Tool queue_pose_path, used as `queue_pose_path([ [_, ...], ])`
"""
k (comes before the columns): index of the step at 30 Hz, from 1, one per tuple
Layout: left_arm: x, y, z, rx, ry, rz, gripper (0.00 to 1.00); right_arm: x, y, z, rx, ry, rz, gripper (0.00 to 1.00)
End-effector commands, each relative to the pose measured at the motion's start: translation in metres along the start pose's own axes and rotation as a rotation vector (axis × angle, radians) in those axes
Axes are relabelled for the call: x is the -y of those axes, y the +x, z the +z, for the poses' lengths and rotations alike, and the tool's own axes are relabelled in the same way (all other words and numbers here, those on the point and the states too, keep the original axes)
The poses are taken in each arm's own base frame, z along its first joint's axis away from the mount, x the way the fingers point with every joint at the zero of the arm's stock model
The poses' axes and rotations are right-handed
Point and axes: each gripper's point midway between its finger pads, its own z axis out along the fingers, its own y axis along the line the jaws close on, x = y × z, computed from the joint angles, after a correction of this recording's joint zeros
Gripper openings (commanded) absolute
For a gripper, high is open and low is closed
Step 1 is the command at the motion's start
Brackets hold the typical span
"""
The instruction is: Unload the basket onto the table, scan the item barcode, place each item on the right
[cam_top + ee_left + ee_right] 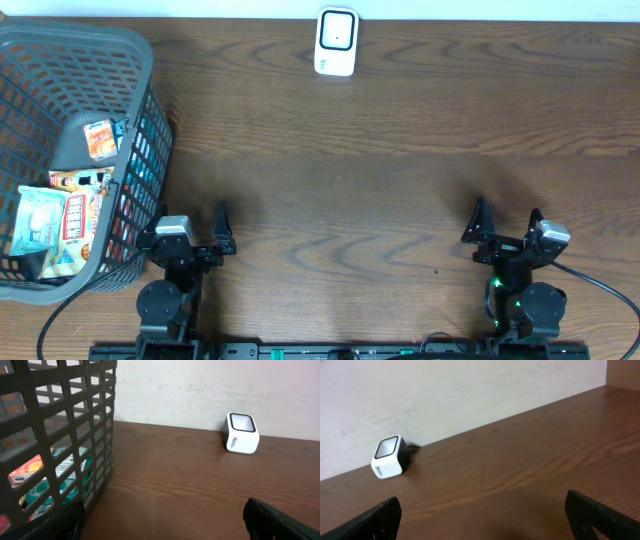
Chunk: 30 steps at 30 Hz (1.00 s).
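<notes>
A white barcode scanner point(336, 42) stands at the table's far edge, centre; it also shows in the left wrist view point(242, 433) and the right wrist view point(389, 456). Several packaged items lie in the grey mesh basket point(150, 70) at the left, among them an orange packet point(100, 140) and a white and teal packet point(38, 222). My left gripper point(188, 222) is open at the near edge, right beside the basket wall point(65, 435), with nothing between its fingers point(280, 520). My right gripper point(508, 218) is open and empty at the near right, its fingers point(600, 515) over bare wood.
The brown wooden table point(380, 180) runs between the grippers and the scanner. A pale wall point(470, 385) rises just behind the scanner. The basket's near right corner stands close to my left arm's base point(165, 300).
</notes>
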Motion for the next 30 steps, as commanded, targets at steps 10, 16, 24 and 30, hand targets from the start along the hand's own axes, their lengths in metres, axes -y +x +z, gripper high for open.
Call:
queue_pose_path([
  [10, -0.005, 0.0183, 0.0012, -0.056, -0.022, 0.02, 0.98, -0.0008, 0.0013, -0.0001, -0.002, -0.005, 0.002, 0.99],
  [16, -0.0051, 0.0183, 0.0012, -0.056, -0.022, 0.02, 0.98, -0.0008, 0.0013, -0.0001, -0.002, -0.005, 0.002, 0.99],
  [24, -0.0051, 0.0183, 0.0012, -0.056, -0.022, 0.02, 0.98, -0.0008, 0.0013, -0.0001, -0.002, -0.005, 0.002, 0.99],
  [30, -0.0009, 0.0152, 0.0013, -0.045, 0.001, 0.018, 0.98, -0.0008, 0.0013, -0.0001, -0.002, -0.005, 0.002, 0.99],
])
